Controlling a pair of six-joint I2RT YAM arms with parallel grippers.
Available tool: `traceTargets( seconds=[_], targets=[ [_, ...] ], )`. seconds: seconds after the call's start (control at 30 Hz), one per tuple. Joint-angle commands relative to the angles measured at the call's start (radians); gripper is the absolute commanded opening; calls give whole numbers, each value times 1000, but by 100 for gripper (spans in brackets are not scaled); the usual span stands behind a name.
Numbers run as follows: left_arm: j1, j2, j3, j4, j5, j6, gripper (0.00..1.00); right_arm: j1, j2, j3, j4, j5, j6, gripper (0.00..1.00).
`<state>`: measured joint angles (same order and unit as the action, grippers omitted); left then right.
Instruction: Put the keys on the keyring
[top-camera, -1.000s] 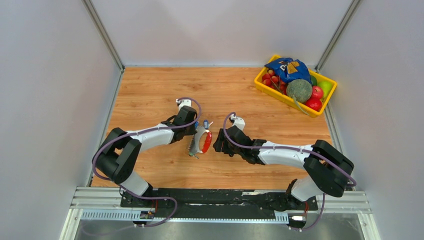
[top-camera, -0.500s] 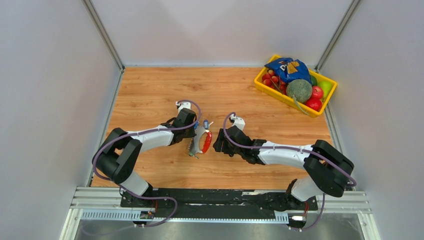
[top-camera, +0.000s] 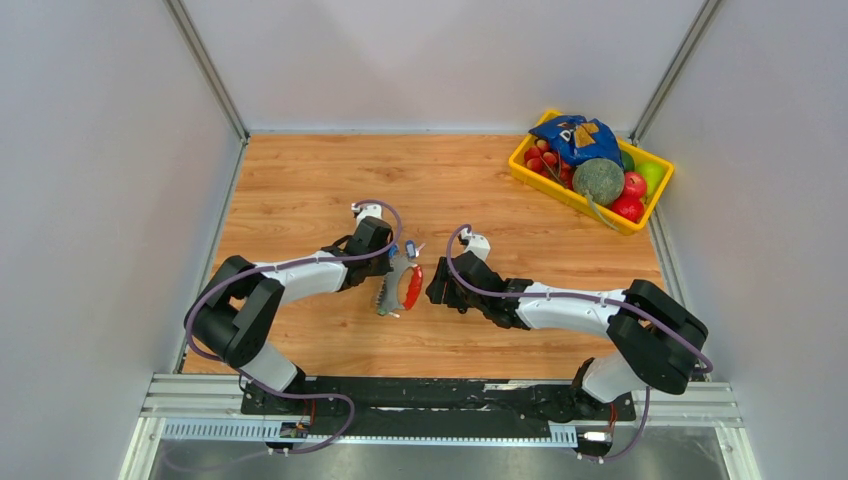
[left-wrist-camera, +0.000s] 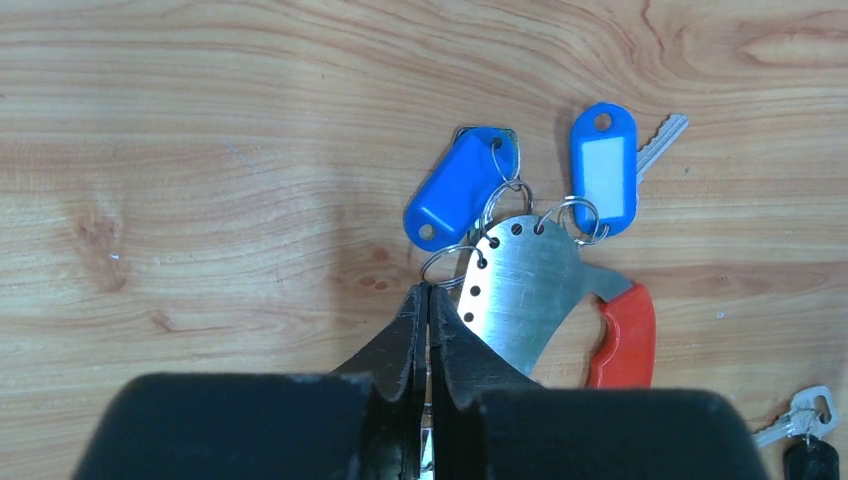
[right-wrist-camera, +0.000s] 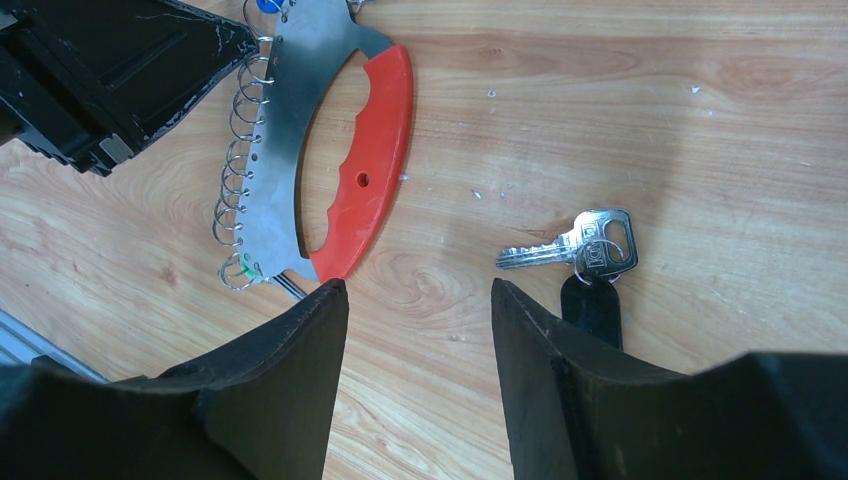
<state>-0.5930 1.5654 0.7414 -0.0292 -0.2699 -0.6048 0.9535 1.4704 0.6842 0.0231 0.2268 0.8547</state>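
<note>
The keyring (left-wrist-camera: 530, 290) is a flat silver plate with a red grip (right-wrist-camera: 365, 170) and a row of small rings (right-wrist-camera: 235, 190) along its edge. It lies on the wood between the arms (top-camera: 400, 283). Two blue-tagged keys (left-wrist-camera: 460, 190) (left-wrist-camera: 604, 180) hang from rings at its top. A silver key with a black tag (right-wrist-camera: 580, 245) lies loose on the table, right of the plate. My left gripper (left-wrist-camera: 429, 290) is shut, its tips pinching the near edge of one small ring (left-wrist-camera: 445, 262). My right gripper (right-wrist-camera: 415, 285) stands open over bare wood, just left of the loose key.
A yellow bin (top-camera: 527, 170) with fruit and a blue bag sits at the back right corner. Grey walls close in the table on the left, the back and the right.
The left jaws have closed onto the small ring at the plate's top. The plate has shifted slightly left. The right arm has not moved.
</note>
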Motion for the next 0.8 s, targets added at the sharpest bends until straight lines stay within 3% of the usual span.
traceTargets(
  seconds=[0.0, 0.77],
  targets=[
    [4, -35, -5, 21, 9, -2, 1, 4, -5, -6, 49, 12, 6, 57],
    [4, -273, 34, -55, 75, 85, 0, 13, -156, -16, 6, 40, -37, 56]
  ],
)
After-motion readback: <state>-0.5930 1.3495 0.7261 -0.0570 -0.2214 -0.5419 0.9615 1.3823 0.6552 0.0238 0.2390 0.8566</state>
